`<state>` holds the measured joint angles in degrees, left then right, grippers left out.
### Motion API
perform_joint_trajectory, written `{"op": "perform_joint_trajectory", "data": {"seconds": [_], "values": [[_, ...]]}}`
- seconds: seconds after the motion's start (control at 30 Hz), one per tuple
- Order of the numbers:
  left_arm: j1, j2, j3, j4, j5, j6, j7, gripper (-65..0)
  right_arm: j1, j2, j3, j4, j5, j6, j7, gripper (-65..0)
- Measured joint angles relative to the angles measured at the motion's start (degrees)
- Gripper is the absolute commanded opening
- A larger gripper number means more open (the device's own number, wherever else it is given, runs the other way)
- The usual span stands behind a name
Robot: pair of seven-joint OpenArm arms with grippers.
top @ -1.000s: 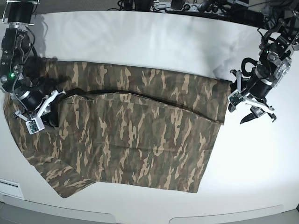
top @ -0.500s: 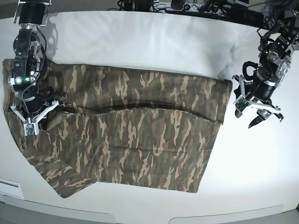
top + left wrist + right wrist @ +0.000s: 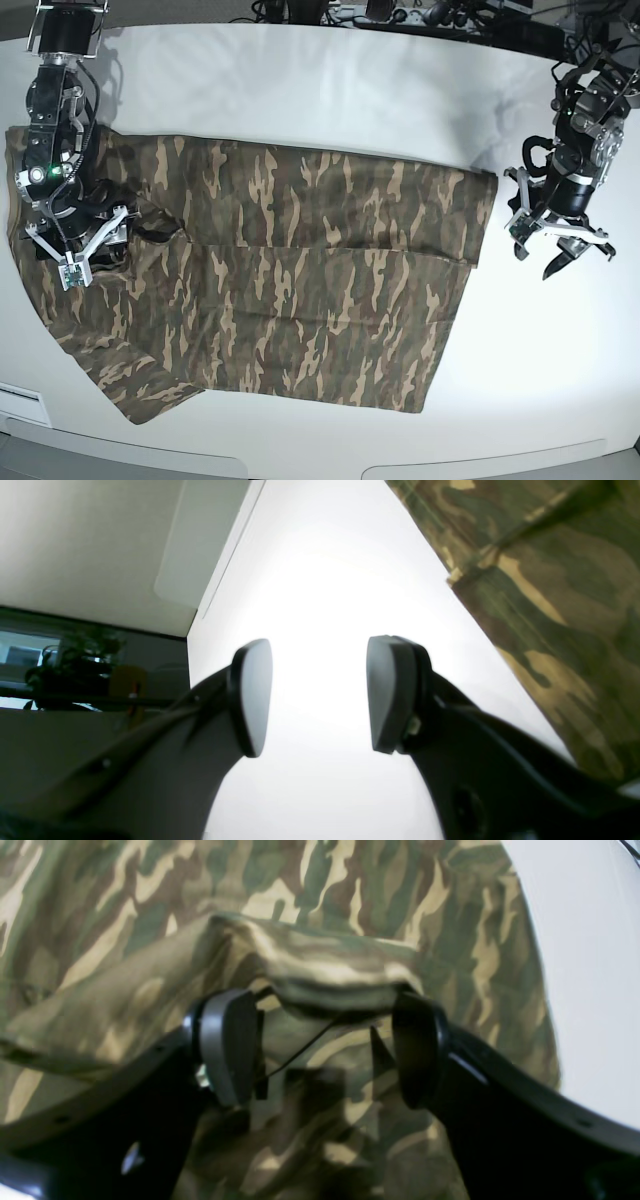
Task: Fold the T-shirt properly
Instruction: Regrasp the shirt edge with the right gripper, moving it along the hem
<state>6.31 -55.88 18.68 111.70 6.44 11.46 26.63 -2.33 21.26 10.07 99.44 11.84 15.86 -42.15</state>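
The camouflage T-shirt [image 3: 300,290] lies spread across the white table [image 3: 300,90], its upper part folded down along a line through the middle. My right gripper [image 3: 75,255] stands over the shirt's left end. In the right wrist view the right gripper [image 3: 320,1050] is open, with a raised hump of T-shirt [image 3: 325,970] cloth just beyond its fingertips and nothing pinched. My left gripper [image 3: 560,245] hangs open over bare table, just right of the shirt's right edge. In the left wrist view the left gripper [image 3: 320,695] frames only tabletop, with the T-shirt [image 3: 550,580] at the upper right.
Cables and equipment [image 3: 400,15] run along the table's back edge. A white panel [image 3: 20,405] sits at the front left corner. The table's rounded front edge [image 3: 300,465] runs just below the shirt's hem.
My right gripper has opened and let go of the cloth it held; the folded layer has settled flatter. My left gripper has drifted slightly right, away from the shirt's edge.
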Motion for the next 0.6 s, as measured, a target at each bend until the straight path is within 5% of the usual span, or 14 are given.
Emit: {"op": "perform_joint_trajectory", "data": {"seconds": [0.07, 0.13, 0.2, 0.3, 0.37, 0.5, 0.6], "values": [[-0.8, 0.0, 0.1, 0.0, 0.4, 3.7, 0.0, -64.1, 0.5, 0.4, 0.1, 3.0, 0.1, -0.3, -0.2, -29.0], [-2.0, 0.1, 0.0, 0.0, 1.5, 8.1, 0.0, -65.0, 0.7, 1.6, 0.1, 6.9, 0.4, -2.2, -2.0, -45.2], [-2.5, -0.2, 0.0, 0.1, 1.7, 8.5, 0.0, -65.0, 0.9, 2.7, 0.2, 9.6, 0.1, -2.8, -6.1, -65.0], [-2.3, 0.0, 0.0, 1.0, -1.3, 8.2, 0.2, -65.0, -1.6, 4.5, 0.3, 11.3, 0.3, -1.9, -7.4, -65.0], [-2.4, 0.0, 0.0, 2.0, -3.4, 4.5, -1.6, -65.0, -4.5, 5.1, 0.5, 11.5, 0.0, -0.3, -8.0, -65.0], [-2.7, 0.3, 0.0, 3.8, -8.2, -9.8, -5.7, -65.0, -9.4, 5.4, 0.5, 11.5, 0.3, 1.5, -9.0, -65.0], [-3.5, 1.9, 0.0, 3.7, -10.9, -15.8, -5.8, -65.0, -13.2, 5.4, 0.5, 11.4, 0.0, 1.9, -7.7, -65.0]]}}
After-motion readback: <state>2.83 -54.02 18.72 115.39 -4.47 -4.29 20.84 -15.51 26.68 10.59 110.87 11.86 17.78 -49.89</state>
